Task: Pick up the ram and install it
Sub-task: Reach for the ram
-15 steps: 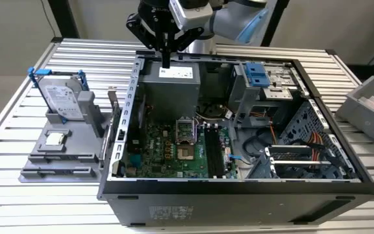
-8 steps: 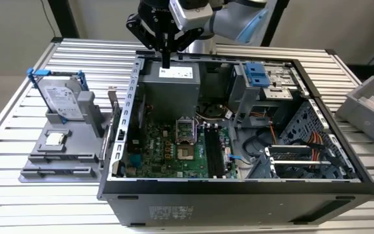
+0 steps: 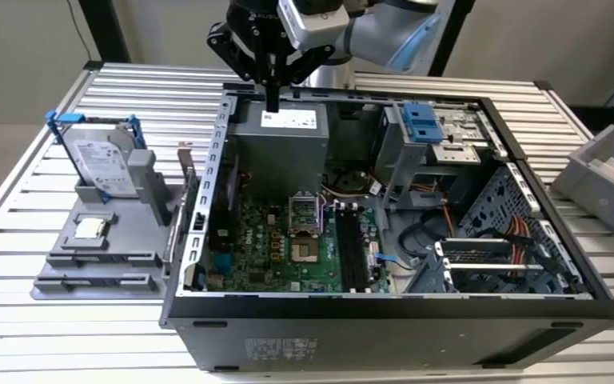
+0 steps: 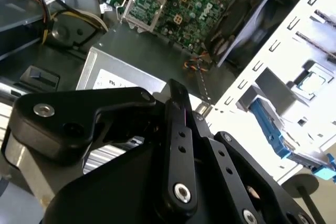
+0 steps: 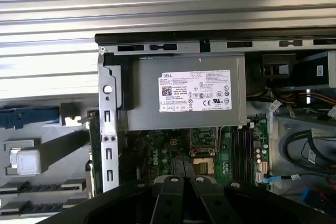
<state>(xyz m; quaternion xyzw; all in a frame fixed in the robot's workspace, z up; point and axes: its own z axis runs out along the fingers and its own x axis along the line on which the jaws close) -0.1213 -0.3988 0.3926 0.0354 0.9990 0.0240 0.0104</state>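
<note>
My gripper (image 3: 273,102), clenched shut and empty, hangs above the power supply (image 3: 285,144) of the open computer case (image 3: 392,320). The ram (image 3: 186,178) stands on the grey holder (image 3: 93,276) just outside the case, at the exterior view's left.

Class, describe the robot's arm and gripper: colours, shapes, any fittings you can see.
The arm is rounded silver-grey tubing with a light blue joint cap. The gripper is matte black, built from angular linked bars joined by silver pins, tapering to narrow fingers.
</note>
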